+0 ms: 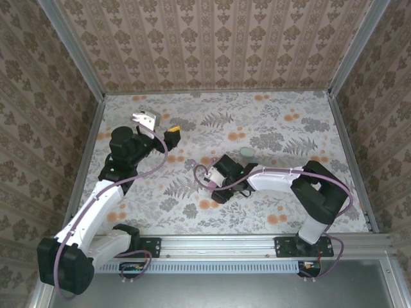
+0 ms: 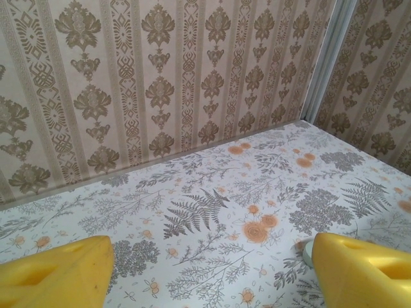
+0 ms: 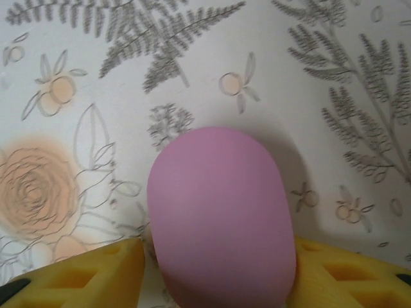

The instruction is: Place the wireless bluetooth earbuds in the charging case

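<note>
place: robot lab test cell | cues: aluminium frame (image 1: 74,51), wallpapered walls (image 1: 212,38), floral tabletop (image 1: 289,128)

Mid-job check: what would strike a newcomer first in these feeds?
The smooth pink egg-shaped case, sitting on the floral table between the yellow fingers of the right end effector. Next, the left end effector, open with nothing between its fingers, facing the patterned back wall.

A pinkish-purple case (image 3: 221,218), yellow fingers (image 3: 83,279), a table (image 3: 212,38) printed with grey ferns and orange flowers, beige damask walls (image 2: 160,77).
</note>
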